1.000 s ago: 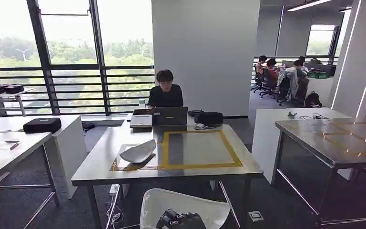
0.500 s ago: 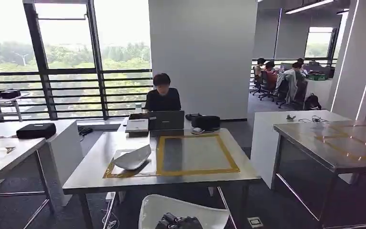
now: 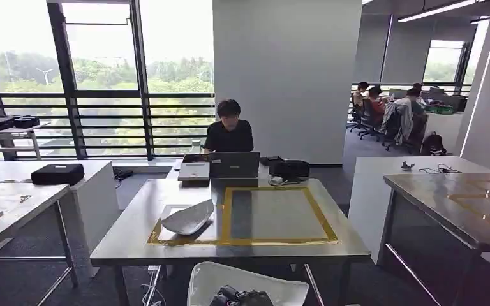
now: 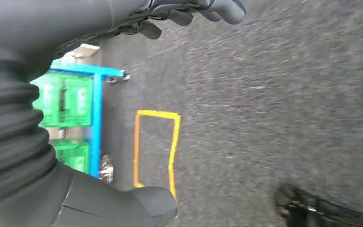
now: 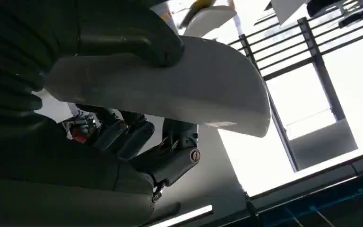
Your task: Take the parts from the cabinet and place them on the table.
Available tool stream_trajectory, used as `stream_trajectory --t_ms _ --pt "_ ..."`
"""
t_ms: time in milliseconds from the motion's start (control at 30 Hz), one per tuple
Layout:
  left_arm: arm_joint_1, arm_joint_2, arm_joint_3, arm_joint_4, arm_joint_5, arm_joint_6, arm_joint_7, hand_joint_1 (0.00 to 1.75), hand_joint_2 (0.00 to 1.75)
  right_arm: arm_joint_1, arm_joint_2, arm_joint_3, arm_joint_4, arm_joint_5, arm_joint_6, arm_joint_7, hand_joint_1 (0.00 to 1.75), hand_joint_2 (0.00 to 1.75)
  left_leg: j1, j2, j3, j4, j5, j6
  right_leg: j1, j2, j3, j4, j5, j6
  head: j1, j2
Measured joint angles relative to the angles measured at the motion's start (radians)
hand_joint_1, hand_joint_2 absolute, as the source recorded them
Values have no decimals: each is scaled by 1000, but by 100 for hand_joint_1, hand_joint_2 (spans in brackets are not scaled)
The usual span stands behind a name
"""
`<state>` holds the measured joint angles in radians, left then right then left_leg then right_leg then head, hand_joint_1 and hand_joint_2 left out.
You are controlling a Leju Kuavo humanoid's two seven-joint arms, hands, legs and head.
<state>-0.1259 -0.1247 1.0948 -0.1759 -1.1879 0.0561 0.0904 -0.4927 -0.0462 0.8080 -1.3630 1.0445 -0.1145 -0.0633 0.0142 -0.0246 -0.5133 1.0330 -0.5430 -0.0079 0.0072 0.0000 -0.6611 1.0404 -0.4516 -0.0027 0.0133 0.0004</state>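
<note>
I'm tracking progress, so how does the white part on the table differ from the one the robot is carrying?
The white part on the table rests free inside the yellow tape outline; the carried white part is gripped by the right hand, below the table's near edge. Both are white curved shells.

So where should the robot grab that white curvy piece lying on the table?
Probably by the raised rim of the white part, coming from the robot's near side. It lies like a tilted shell, edge lifted off the table, leaving room for fingers underneath.
</note>
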Motion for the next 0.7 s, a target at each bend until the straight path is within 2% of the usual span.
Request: stream_trajectory --t_ms 33,67,100,133,167,200,233,267,300,333,367,400,433,467,500,533,567,600,633,667,700 --pt "0 0 0 0 -2 -2 2 0 175 1 0 0 -1 0 0 0 175 175 1 2 -2 -10 -7 -9 3 1 8 -2 14 -6 -3 2" --pt "3 0 0 0 -3 -3 2 0 175 0 0 -2 -1 0 0 1 175 175 -1 4 13 6 5 -18 -1 3 14 -12 14 -18 -3 1" --pt "3 0 0 0 -4 -3 3 0 175 -3 0 -1 -1 0 0 -1 175 175 -2 5 27 2 5 -24 -3 3 34 -15 15 -25 -3 1" --pt "2 1 0 0 -5 -3 3 0 175 -1 1 -2 -2 0 0 0 175 175 0 9 18 26 2 -25 -9 1 55 -24 14 -28 -4 3" --pt "-1 -2 0 1 -5 -3 3 0 175 -4 1 -2 -2 0 0 0 175 175 -1 13 -9 81 9 -29 -9 0 69 -27 6 -35 -6 0" --pt "-4 -2 0 1 -5 -3 3 0 175 -5 1 -1 -2 0 1 -2 175 175 0 15 -54 154 3 -33 -10 -1 79 -27 -3 -37 -8 0" --pt "-5 -2 0 1 -5 -3 3 0 175 -4 1 0 -2 0 2 -3 175 175 1 16 -108 225 -27 -38 -9 -1 86 -28 -13 -38 -8 2" --pt "-4 0 0 1 -5 -3 5 0 175 -2 1 0 -2 0 2 -2 175 175 1 16 -157 281 -70 -44 -9 0 98 -28 -25 -39 -8 2" --pt "0 0 0 1 -5 -3 5 0 175 -1 1 0 -2 0 2 -2 175 175 1 16 -188 303 -98 -44 -9 2 111 -28 -36 -39 -8 2" --pt "3 1 0 1 -5 -2 6 0 175 -1 1 0 -2 0 2 -3 175 175 1 17 -203 288 -103 -40 -10 4 126 -28 -48 -39 -9 2" --pt "4 2 0 1 -5 -3 5 0 175 -1 1 0 -2 0 2 -3 175 175 1 18 -202 244 -83 -37 -11 5 144 -28 -61 -37 -9 2" --pt "3 2 0 1 -5 -2 5 0 175 -1 1 1 -2 0 2 -3 175 175 1 19 -190 178 -35 -36 -12 4 162 -28 -75 -34 -9 2" --pt "4 3 0 1 -5 -2 4 0 175 -1 1 1 -2 0 3 -3 175 175 1 23 -174 91 50 -37 -13 3 183 -28 -91 -28 -10 2" --pt "8 3 0 2 -5 -2 3 0 175 -1 0 2 0 0 5 -5 175 175 2 32 -172 17 157 -34 -9 2 183 -27 -106 -22 -10 2" --pt "5 3 0 3 -5 -2 3 0 175 0 1 3 1 0 7 -5 175 175 -1 37 -181 11 149 -20 -5 5 196 -19 -118 -16 -11 0" --pt "4 3 0 2 -4 -2 3 0 175 -2 1 4 0 0 9 -5 175 175 -5 34 -169 13 146 -11 -4 4 192 -28 -129 -7 -8 2" --pt "5 3 0 3 -4 -2 3 0 175 -3 1 4 0 0 8 -8 175 175 0 32 -168 9 143 -3 -3 4 206 -21 -124 0 -8 1" --pt "4 3 0 3 -4 -2 5 0 175 -8 1 5 0 0 8 -11 175 175 -1 30 -160 10 137 5 -3 4 208 -20 -120 4 -8 2" --pt "4 -1 0 3 -4 -2 4 0 175 -9 1 5 0 -1 8 -12 175 175 3 24 -143 6 134 13 -4 4 198 7 -115 9 -7 2" --pt "4 0 0 3 -4 -2 5 0 175 -11 1 6 0 -2 8 -15 175 175 3 25 -129 4 125 20 -6 4 170 68 -102 14 -6 2" --pt "4 1 0 2 -4 -1 5 0 175 -14 1 7 0 -3 8 -16 175 175 3 23 -120 3 116 24 -7 3 118 147 -104 19 -5 2"
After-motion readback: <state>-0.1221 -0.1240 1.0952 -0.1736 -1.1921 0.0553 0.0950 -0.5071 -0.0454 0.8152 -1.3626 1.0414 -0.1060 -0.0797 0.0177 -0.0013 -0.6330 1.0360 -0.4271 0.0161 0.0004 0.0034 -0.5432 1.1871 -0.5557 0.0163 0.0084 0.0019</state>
